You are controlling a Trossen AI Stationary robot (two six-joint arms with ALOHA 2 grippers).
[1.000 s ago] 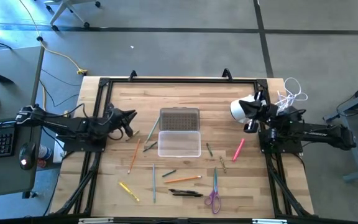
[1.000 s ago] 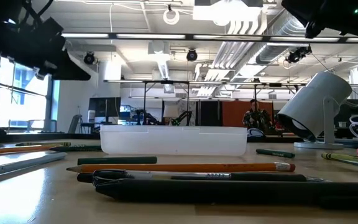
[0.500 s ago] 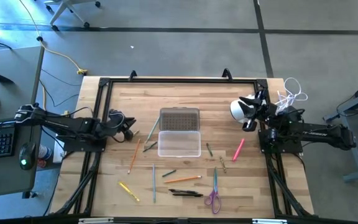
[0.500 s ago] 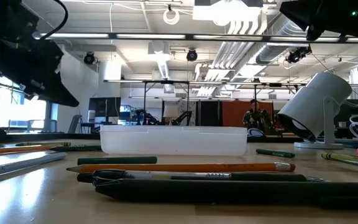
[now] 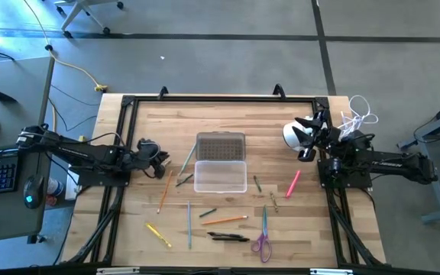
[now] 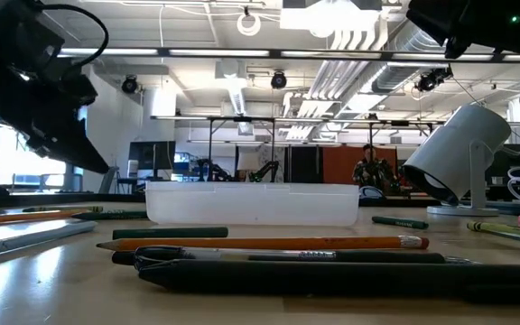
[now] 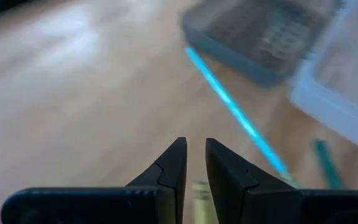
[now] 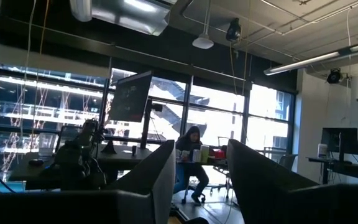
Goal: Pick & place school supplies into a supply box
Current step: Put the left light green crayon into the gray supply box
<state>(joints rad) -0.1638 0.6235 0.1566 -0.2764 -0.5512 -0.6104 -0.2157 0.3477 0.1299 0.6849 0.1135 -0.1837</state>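
The supply box's clear tray (image 5: 220,176) sits mid-table with its grey lid (image 5: 221,145) lying open on the far side. Pencils and pens lie scattered around it: a teal pencil (image 5: 187,160) left of the box, an orange pencil (image 5: 164,191), a pink one (image 5: 292,183), black pens (image 5: 228,237) and purple scissors (image 5: 263,238) near the front. My left gripper (image 5: 163,163) hovers left of the teal pencil (image 7: 235,112), its fingers (image 7: 193,155) narrowly open with nothing between them. My right gripper (image 8: 201,163) stands open at the table's right, raised and facing the room.
A white cylindrical object (image 5: 292,135) stands beside my right arm, and a white cable bundle (image 5: 357,114) lies at the far right corner. A black frame (image 5: 128,107) borders the table. A person sits far off in the room (image 8: 191,158).
My left gripper has come down toward the table and moved a little toward the near edge, close to the teal pencil. No pencil, pen or box has moved.
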